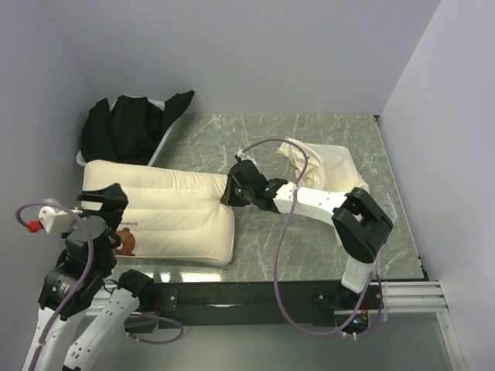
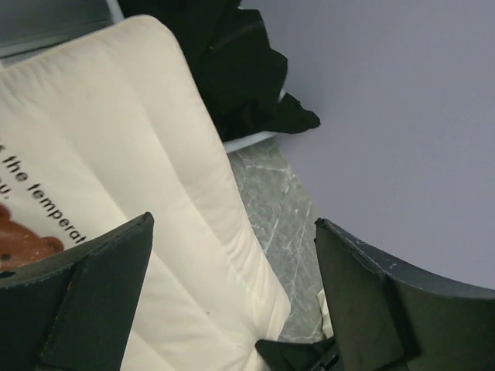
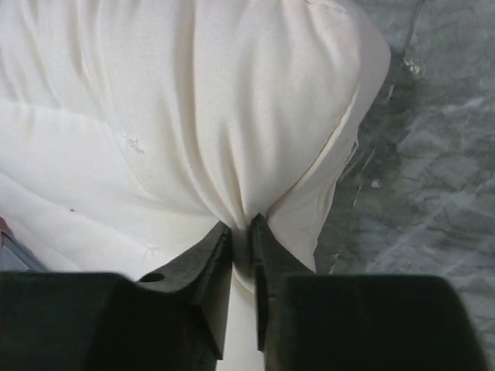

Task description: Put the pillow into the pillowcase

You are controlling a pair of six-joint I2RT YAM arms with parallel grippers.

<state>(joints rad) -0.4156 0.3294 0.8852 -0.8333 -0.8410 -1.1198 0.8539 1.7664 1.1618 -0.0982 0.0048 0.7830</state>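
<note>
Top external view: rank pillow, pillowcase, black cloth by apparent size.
1. pillow, clearly largest.
2. black cloth.
3. pillowcase, bunched and partly hidden by the right arm, so 2 versus 3 is unsure.

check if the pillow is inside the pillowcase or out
Out. The pillow lies uncovered on the left of the table; the pillowcase sits crumpled, apart from it, at far right.

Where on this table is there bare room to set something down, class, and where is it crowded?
Bare table lies at the back between the black cloth and the pillowcase, and in front, right of the pillow. The left side is crowded.
</note>
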